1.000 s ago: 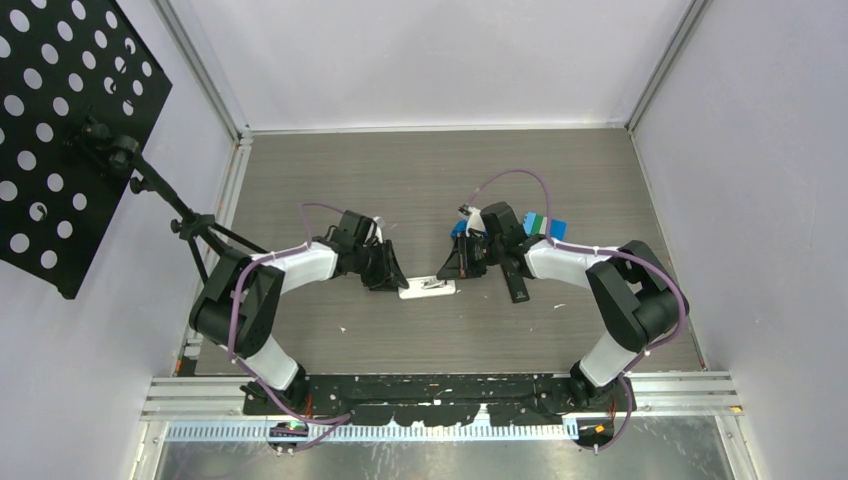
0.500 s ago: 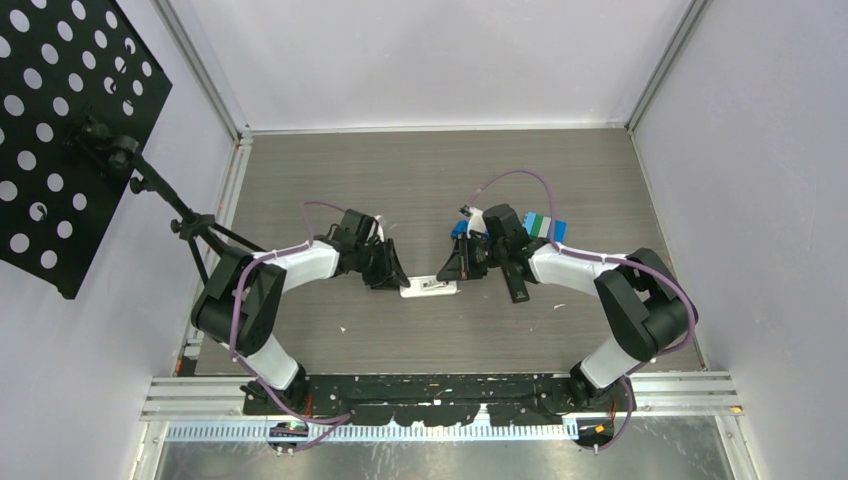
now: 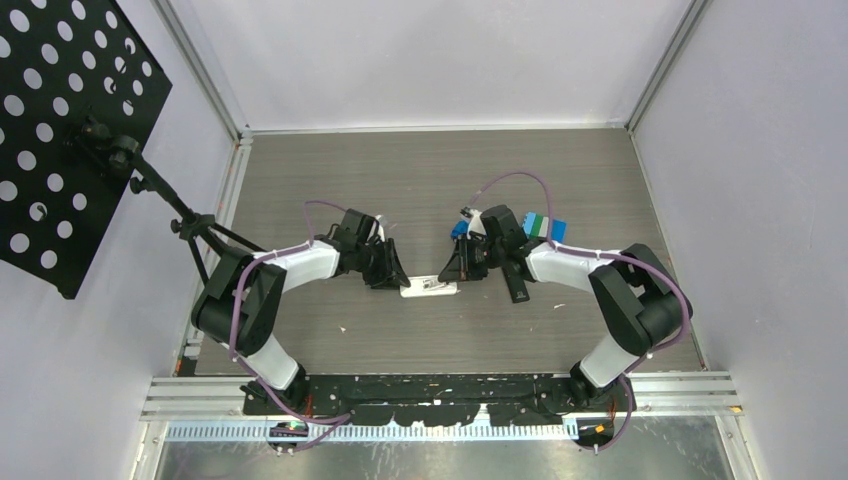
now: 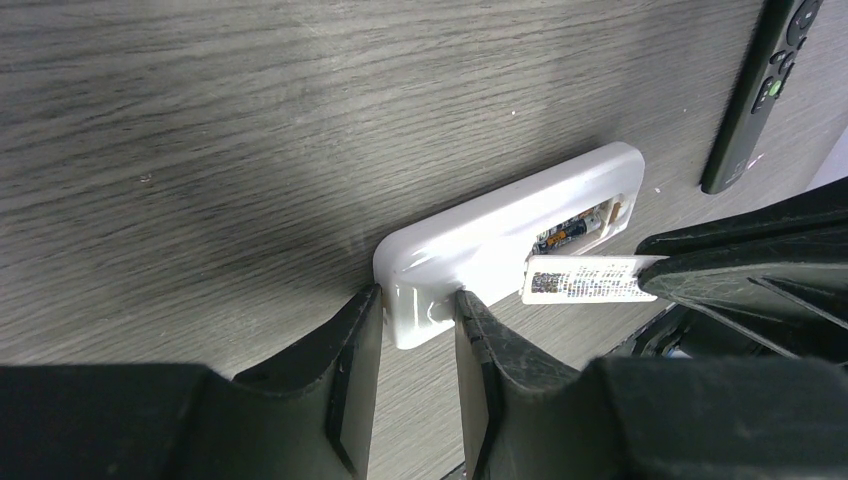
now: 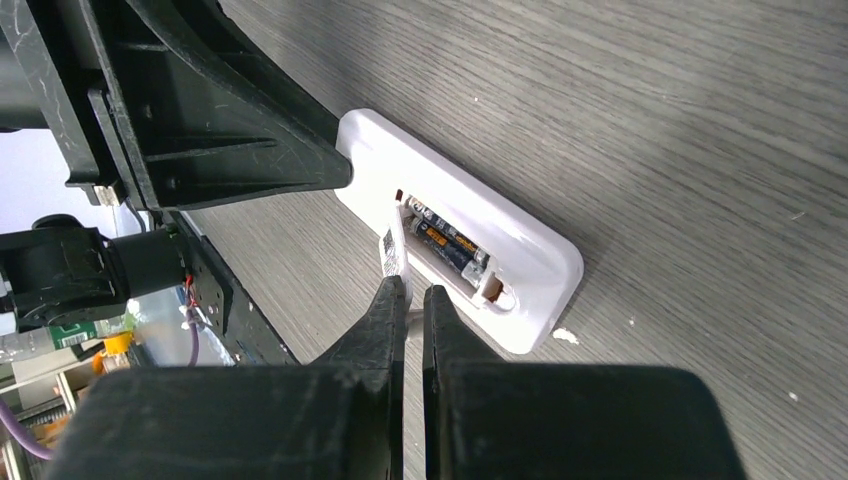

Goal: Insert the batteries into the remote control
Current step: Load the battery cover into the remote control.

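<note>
Left claw (image 4: 417,300) clamped on end of white remote (image 4: 500,230), steadying it back-up at centre frame on the table (image 4: 250,120) | batteries (image 5: 447,243) lie in its open bay (image 5: 495,288) | right claw (image 5: 415,292) pinched on labelled white piece (image 5: 391,250) at bay's edge, perhaps the cover.

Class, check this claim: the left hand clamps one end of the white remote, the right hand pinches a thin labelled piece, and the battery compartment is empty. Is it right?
Not quite. The compartment is not empty: the right wrist view shows dark batteries in the white remote. The left hand does clamp its end, and the right hand pinches the thin labelled piece.
</note>
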### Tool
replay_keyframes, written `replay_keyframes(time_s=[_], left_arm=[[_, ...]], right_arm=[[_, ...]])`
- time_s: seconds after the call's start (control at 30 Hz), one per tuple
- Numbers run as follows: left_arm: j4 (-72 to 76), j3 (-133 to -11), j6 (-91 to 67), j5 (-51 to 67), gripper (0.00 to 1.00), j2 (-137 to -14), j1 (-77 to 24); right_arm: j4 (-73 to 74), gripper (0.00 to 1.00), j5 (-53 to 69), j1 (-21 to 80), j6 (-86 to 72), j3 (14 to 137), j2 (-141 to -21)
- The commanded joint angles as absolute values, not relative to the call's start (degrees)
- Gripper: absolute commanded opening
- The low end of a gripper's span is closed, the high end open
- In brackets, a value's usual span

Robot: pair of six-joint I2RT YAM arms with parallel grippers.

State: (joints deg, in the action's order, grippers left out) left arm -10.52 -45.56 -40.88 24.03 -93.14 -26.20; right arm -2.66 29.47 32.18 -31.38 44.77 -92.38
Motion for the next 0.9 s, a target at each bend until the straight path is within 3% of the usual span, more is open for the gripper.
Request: replay_keyframes(time_s=[0.0,0.87], left_arm=[[-8.34,-46.85,-39.42,21.27,0.32,-94.04,-26.54],[-8.52,-46.79,-39.2,21.47,0.32,-94.1,-26.54]], right_arm=[[-6.98,0.0,29.5,32.06,-32.26,46.33,-93.51],[-9.24,0.0,29.46,31.2,-33.45,44.05,-91.0]])
